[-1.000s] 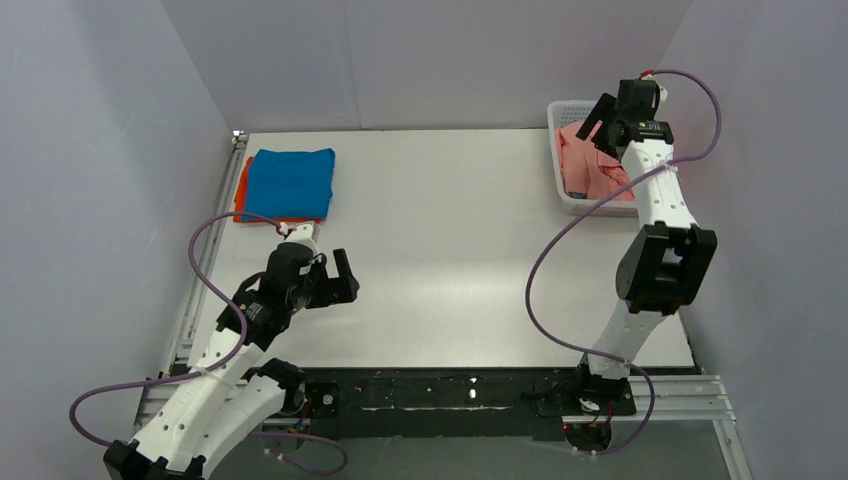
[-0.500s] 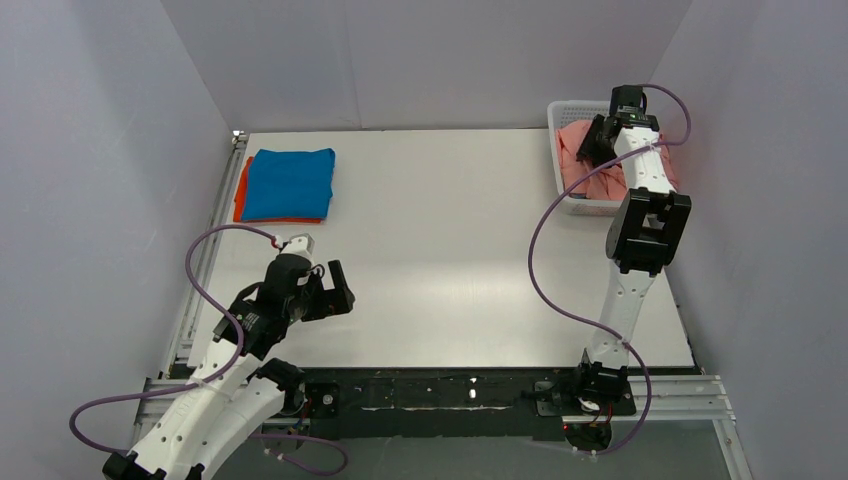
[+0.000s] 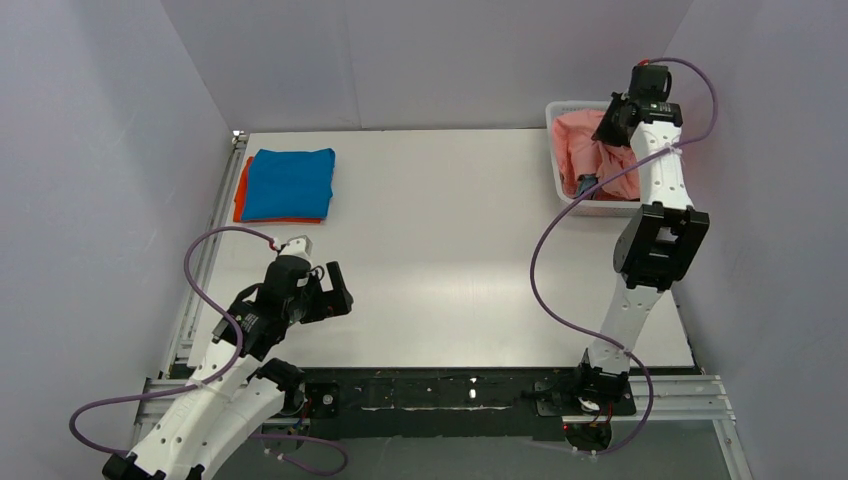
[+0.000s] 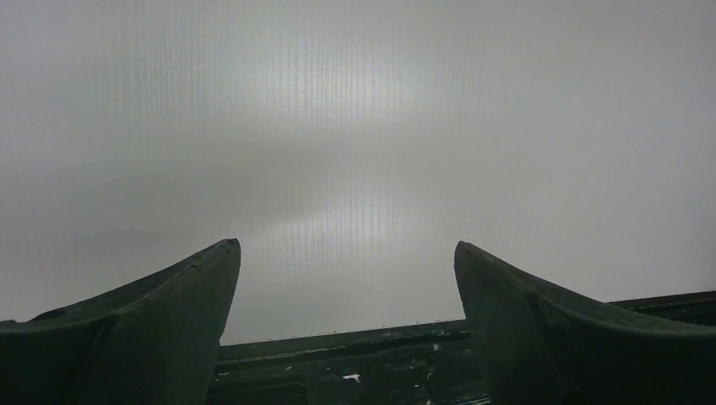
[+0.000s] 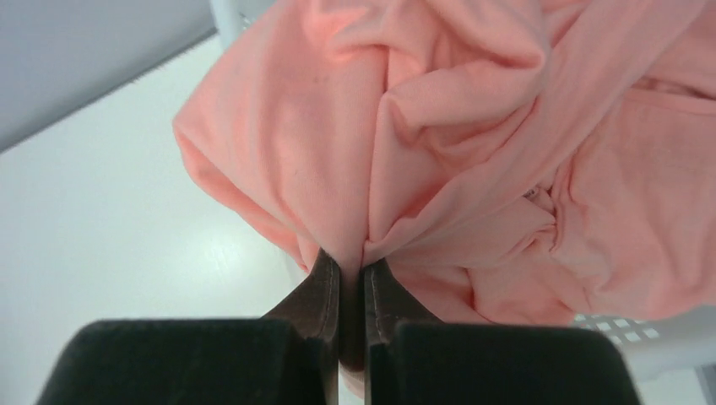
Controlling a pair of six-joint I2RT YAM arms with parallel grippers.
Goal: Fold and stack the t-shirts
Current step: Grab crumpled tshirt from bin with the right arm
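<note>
Right wrist view: my right tool (image 5: pixel 344 268) is pressed together on a thin ridge of the salmon-pink t-shirt (image 5: pixel 473 143). The shirt sits bunched in the white perforated basket (image 5: pixel 650 333) at the far right of the tabletop (image 3: pixel 450 250).

Risk, as I judge it: the pinch takes in little fabric, so the tee may slip free on lifting. A trailing part may also catch the rim and tip or drag the light basket.

The cloth is soft, matte and deeply creased, with folds fanning out from the pinch and a rounded lobe on its left side.

My left tool (image 4: pixel 344 246) is spread wide and holds nothing, near left. The folded bright blue t-shirt (image 3: pixel 290 182) lies on the orange t-shirt (image 3: pixel 239 195), far left.
</note>
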